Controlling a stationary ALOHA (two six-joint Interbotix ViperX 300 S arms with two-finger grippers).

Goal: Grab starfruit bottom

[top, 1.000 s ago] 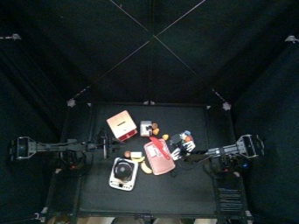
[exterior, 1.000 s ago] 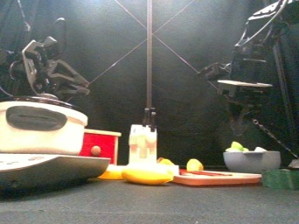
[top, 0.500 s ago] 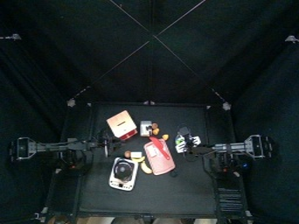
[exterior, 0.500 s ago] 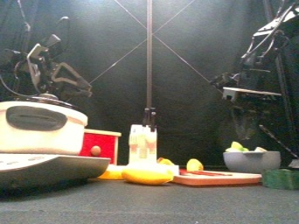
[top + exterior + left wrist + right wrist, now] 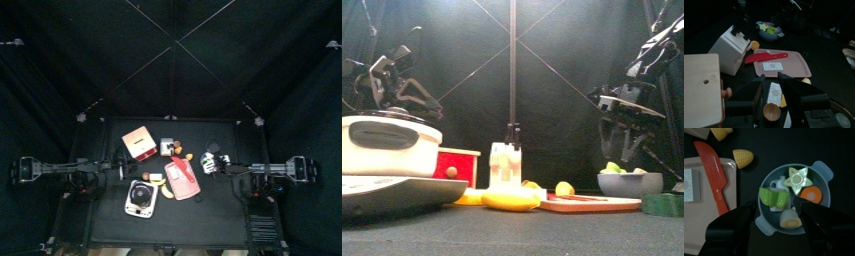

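Starfruit [image 5: 799,178]: lies in the blue bowl [image 5: 821,171] among other toy foods. Your right gripper [image 5: 777,214] hangs directly above, jaws spread to straddle it. Left gripper [image 5: 771,80] rests apart, jaws spread.
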